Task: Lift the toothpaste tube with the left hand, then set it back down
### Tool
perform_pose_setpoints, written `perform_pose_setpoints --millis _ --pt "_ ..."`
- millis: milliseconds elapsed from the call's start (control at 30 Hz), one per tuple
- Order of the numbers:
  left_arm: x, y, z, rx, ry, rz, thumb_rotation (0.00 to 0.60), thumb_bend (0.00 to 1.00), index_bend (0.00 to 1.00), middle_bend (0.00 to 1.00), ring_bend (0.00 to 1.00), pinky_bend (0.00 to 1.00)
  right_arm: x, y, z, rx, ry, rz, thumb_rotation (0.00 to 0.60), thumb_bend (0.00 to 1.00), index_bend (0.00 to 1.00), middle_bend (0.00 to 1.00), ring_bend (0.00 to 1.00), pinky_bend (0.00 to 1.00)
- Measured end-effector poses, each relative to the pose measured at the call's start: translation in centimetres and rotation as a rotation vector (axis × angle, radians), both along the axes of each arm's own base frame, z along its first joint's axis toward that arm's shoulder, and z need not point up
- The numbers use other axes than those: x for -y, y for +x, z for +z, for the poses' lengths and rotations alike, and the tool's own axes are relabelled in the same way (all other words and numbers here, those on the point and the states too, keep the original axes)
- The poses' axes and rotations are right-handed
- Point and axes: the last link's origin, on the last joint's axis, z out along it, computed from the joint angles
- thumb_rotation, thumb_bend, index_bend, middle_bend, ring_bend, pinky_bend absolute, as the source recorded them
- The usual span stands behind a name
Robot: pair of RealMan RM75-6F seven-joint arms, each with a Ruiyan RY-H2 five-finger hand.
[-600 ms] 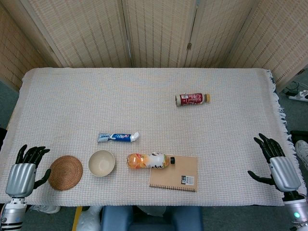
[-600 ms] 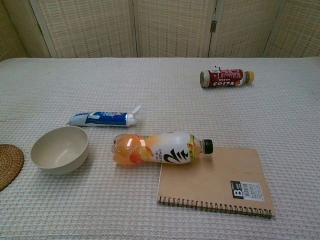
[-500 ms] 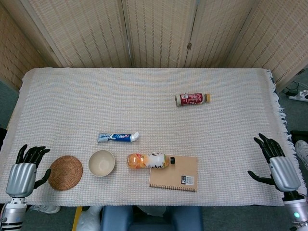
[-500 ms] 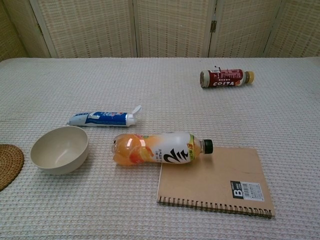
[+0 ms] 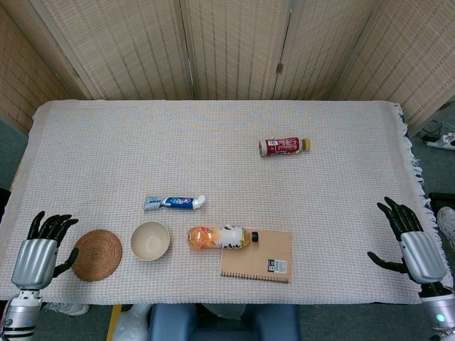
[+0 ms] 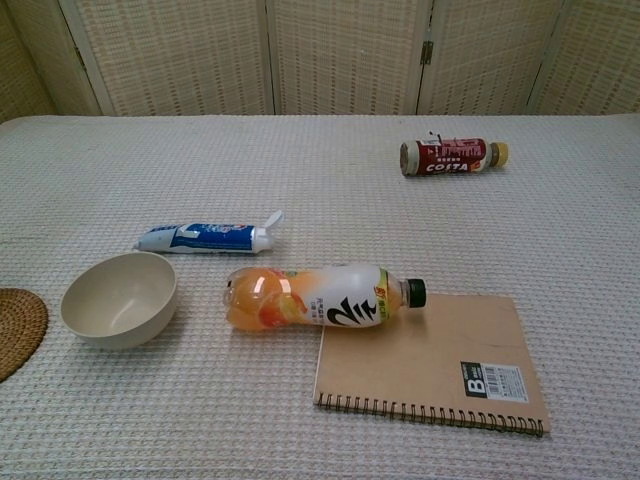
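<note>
Items on the table were counted as follows. Bottles, two: one orange drink bottle [image 6: 318,297] lying near centre, one red-labelled bottle [image 6: 452,156] lying far right. Toothpaste tube [image 6: 206,237], one, left of centre. Bowl [image 6: 119,299], one, near left. Woven coaster [image 5: 97,254], one, left of the bowl. Spiral notebook [image 6: 432,363], one, near right. Robot hands, two: left hand [image 5: 37,252], right hand [image 5: 414,247].

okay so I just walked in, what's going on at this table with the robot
Nothing is being handled yet. The left hand sits open at the near left edge of the table beside a woven coaster, and the right hand is open at the near right edge. The toothpaste tube it is meant to lift lies untouched on the cloth, just beyond a bowl and an orange drink bottle.
</note>
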Motion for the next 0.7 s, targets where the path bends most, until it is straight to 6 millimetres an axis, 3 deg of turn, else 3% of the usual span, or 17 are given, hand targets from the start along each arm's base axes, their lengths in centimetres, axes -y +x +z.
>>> perform_pose_setpoints --millis 367,700 --pt "-5.5 4.0 -0.6 0.017 -0.081 -0.142 0.6 0.4 0.29 0.26 0.21 0.05 0.5 0.3 0.3 -0.006 -0.006 0.016 0.6 0.25 0.0 0.01 0.0 0.0" --pt "-12.8 9.8 -5.4 0.04 -0.262 -0.233 0.6 0.39 0.29 0.26 0.22 0.06 0.8 0.9 0.7 -0.019 -0.013 0.032 0.6 0.25 0.0 0.01 0.0 0.0"
